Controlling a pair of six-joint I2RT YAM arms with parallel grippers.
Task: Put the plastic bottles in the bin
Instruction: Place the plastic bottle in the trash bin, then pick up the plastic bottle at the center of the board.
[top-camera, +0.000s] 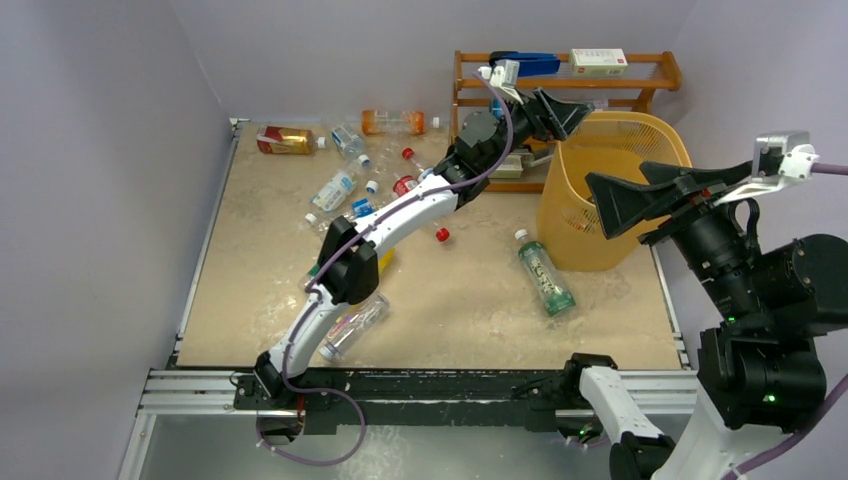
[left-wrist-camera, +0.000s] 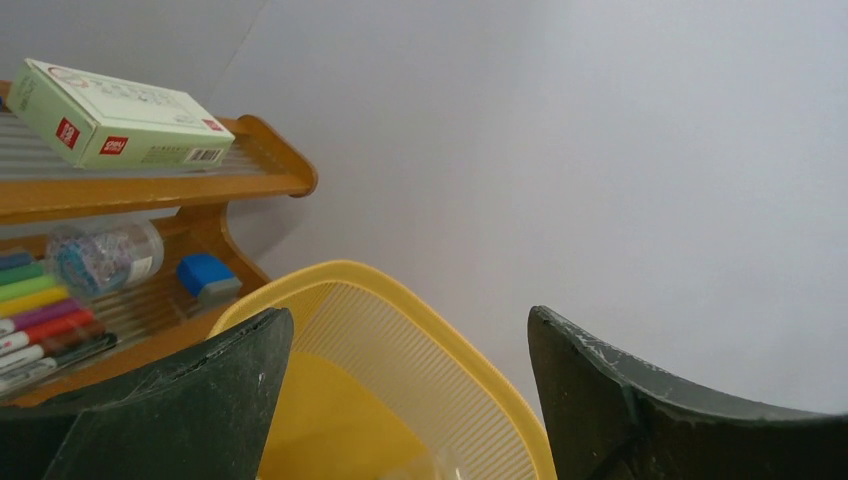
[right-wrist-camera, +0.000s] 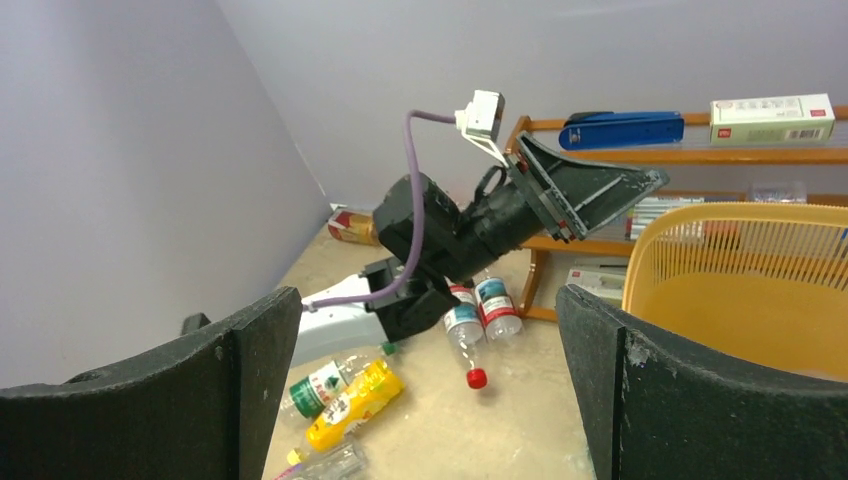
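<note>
Many bottles (top-camera: 545, 277) lie scattered on the worktop (top-camera: 470, 310); my left jaws hang apart and empty over the bin (top-camera: 570, 215), placed for a drop, my right jaws wide apart beside it.

Plastic bottles (top-camera: 333, 190) on the counter (top-camera: 460, 300) left of the bin (top-camera: 572, 215): at least ten, some under the left arm (top-camera: 400, 215). Bin: one. Shelf rack (top-camera: 665, 72) behind it: one. Stapler (top-camera: 530, 63): one. Boxes (right-wrist-camera: 770, 118): at least two.

Robot lab test cell, plain grey walls (top-camera: 100, 150), aluminium rail (top-camera: 190, 390) at table (top-camera: 460, 300) edge
</note>
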